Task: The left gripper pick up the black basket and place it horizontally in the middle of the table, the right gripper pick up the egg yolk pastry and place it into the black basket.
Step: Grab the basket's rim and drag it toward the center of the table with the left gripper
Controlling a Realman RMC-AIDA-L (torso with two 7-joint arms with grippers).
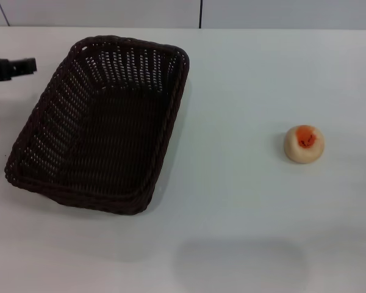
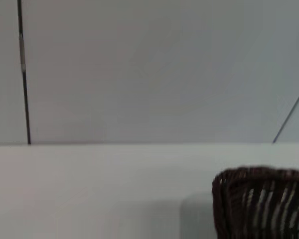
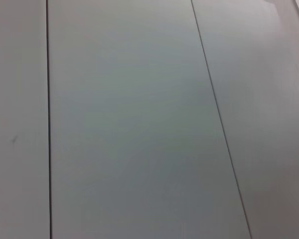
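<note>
Left of the egg yolk pastry (image 1: 304,143) and well apart from it, you've got the black basket (image 1: 100,125) sitting angled on the white bench (image 1: 244,213), open side up and nothing in it. The left claw (image 1: 24,66) pokes in just beyond the basket's far left corner, not touching it, and you can't tell how far it's open. The right claw isn't visible anywhere.
</note>
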